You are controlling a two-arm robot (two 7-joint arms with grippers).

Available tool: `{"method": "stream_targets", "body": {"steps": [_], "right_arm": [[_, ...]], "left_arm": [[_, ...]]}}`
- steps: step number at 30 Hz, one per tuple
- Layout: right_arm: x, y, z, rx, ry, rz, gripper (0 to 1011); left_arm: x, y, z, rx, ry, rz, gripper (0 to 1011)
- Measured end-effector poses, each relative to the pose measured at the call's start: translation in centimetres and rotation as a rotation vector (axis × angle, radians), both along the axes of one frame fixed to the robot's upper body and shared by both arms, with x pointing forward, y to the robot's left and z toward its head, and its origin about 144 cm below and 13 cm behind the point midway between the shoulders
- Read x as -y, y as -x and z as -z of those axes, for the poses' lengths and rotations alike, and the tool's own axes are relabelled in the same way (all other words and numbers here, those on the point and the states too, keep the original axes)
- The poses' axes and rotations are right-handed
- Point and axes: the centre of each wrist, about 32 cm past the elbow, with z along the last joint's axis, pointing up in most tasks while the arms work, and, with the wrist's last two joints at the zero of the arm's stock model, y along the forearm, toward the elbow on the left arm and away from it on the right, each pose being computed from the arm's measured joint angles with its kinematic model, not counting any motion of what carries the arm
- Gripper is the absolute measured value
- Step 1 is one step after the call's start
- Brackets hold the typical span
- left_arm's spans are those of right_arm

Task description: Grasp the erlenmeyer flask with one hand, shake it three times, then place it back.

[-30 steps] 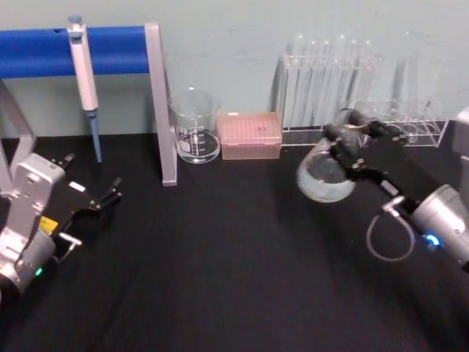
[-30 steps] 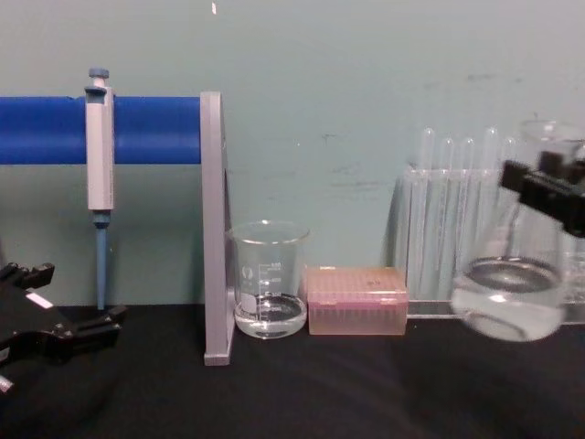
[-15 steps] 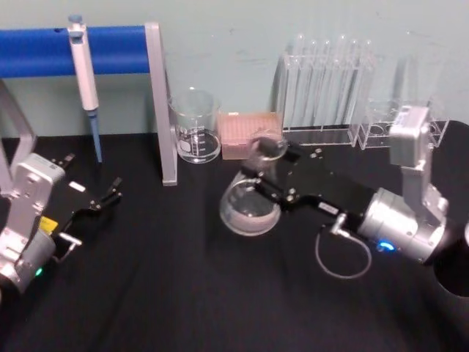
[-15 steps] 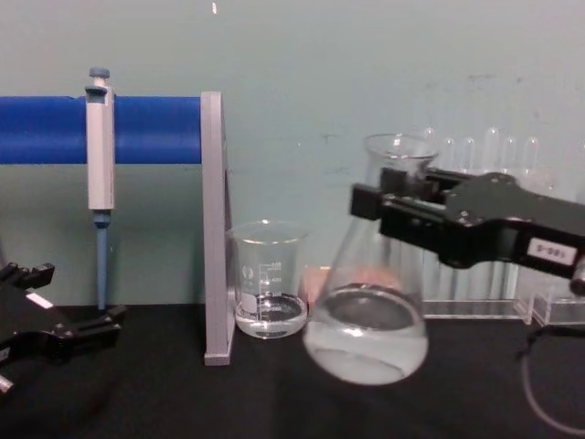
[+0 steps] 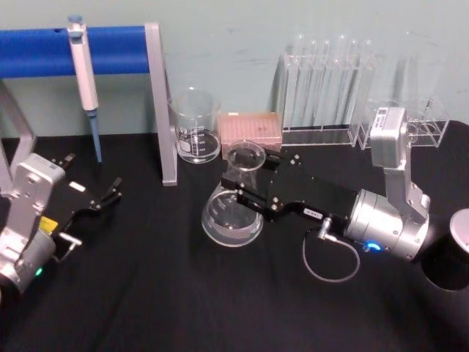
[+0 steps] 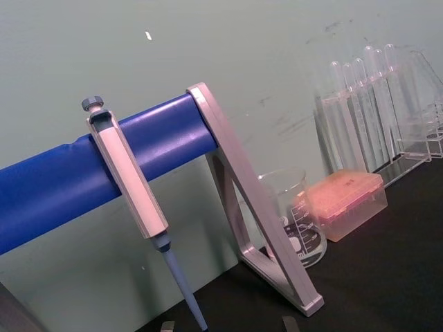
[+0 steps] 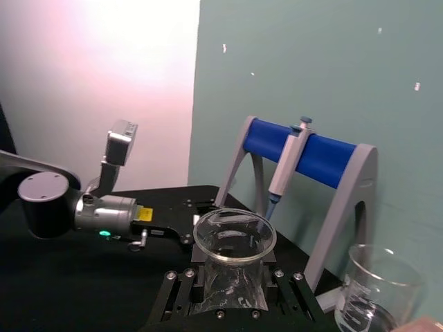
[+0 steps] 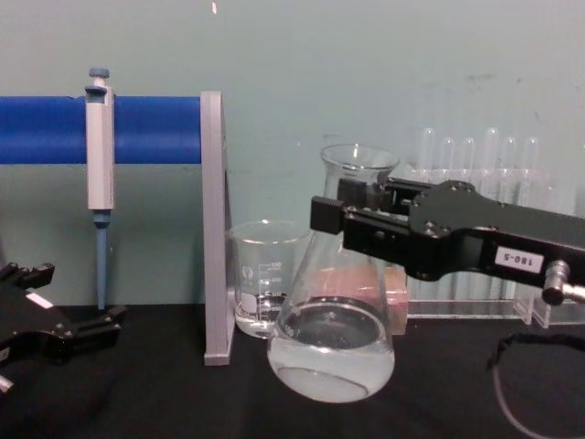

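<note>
The erlenmeyer flask point(image 5: 233, 210) is clear glass with some clear liquid in its wide base, and it leans in mid-table in front of the beaker. My right gripper point(image 5: 254, 176), black with a white "180-5" label, reaches in from the right and is shut on the flask's neck. From the chest, the flask point(image 8: 331, 352) hangs tilted from the gripper point(image 8: 355, 216), base low over the black table; I cannot tell whether it touches. The right wrist view looks down on the flask's rim point(image 7: 234, 237) between the jaws. My left gripper point(image 5: 108, 193) is parked at the left, open.
A beaker point(image 5: 195, 130) and a pink tip box point(image 5: 251, 133) stand just behind the flask. A test tube rack point(image 5: 327, 92) and a low clear rack point(image 5: 414, 126) are at the back right. A blue pipette stand point(image 5: 157, 103) with a pipette point(image 5: 83, 77) stands at the back left.
My right gripper has carried the flask from the right, by the test tubes, leftward and lower to mid-table in front of the beaker. The left arm has not moved.
</note>
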Motion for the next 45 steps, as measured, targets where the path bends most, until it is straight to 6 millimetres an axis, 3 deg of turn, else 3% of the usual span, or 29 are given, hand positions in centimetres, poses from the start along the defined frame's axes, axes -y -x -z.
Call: {"method": "stream_targets", "body": {"steps": [14, 23, 31, 39, 45], "right_arm": [[2.1, 1.2, 0.4, 0.009, -0.027, 0.222, 457], [5.4, 3.0, 0.3, 0.012, -0.063, 0.484, 457], [7.3, 3.9, 0.3, 0.004, -0.060, 0.597, 457], [7.7, 3.8, 0.3, 0.002, -0.047, 0.583, 457], [7.2, 2.4, 0.2, -0.010, -0.024, 0.433, 457]], "left_arm": [[0.0, 0.0, 0.0, 0.000, 0.000, 0.000, 1001], [0.0, 0.0, 0.0, 0.000, 0.000, 0.000, 1001], [0.0, 0.0, 0.0, 0.000, 0.000, 0.000, 1001], [0.0, 0.0, 0.0, 0.000, 0.000, 0.000, 1001], [0.0, 0.0, 0.0, 0.000, 0.000, 0.000, 1001]]}}
